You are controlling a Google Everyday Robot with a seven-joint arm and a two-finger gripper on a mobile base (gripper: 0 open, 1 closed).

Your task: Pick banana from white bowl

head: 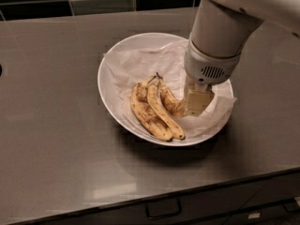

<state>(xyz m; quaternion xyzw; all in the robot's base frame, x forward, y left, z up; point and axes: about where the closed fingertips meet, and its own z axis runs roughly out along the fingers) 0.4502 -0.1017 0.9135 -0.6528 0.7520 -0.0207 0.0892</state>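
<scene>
Now the tool (196, 108) grips the banana (169, 100) in the white bowl (136, 39).

matt end effector (194, 108) in glossy white bowl (136, 43) with crumpled paper (126, 64).

- The white bowl (140, 39) sits on the dark counter (51, 135) and is lined with crumpled white paper (136, 62).
- The banana (168, 99), short and curved, lies rightmost, beside two longer bananas (149, 116).
- The gripper (197, 102) reaches down into the bowl, against the banana's lower end.
</scene>
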